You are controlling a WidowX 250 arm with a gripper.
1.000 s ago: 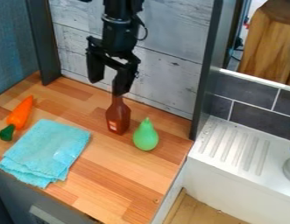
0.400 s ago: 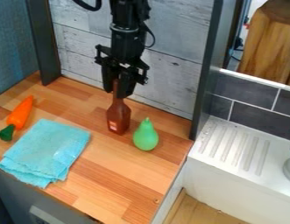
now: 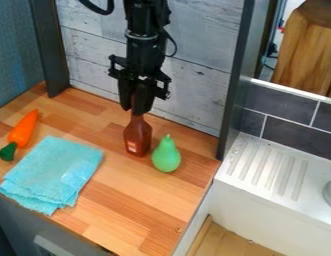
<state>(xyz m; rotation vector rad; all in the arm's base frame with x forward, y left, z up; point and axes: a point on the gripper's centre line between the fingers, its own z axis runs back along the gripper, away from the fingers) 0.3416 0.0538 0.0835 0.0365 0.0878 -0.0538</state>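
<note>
Moved: black two-finger gripper [image 3: 134,108], wide and above the neck at first frame, now narrowed around it, apparently holding. Brown bottle-shaped object [image 3: 137,139], upright, nudged slightly toward the green pear-shaped object [image 3: 166,156]; base contact with counter uncertain. Reading: grasp likely made. Unchanged: folded turquoise cloth [image 3: 53,172], orange toy carrot [image 3: 23,130], pear.

We see a striped wooden countertop [image 3: 127,200] bearing an orange toy carrot [image 3: 22,131], a folded turquoise cloth [image 3: 53,172], a brown bottle [image 3: 137,137] and a green toy pear [image 3: 166,156].
</note>
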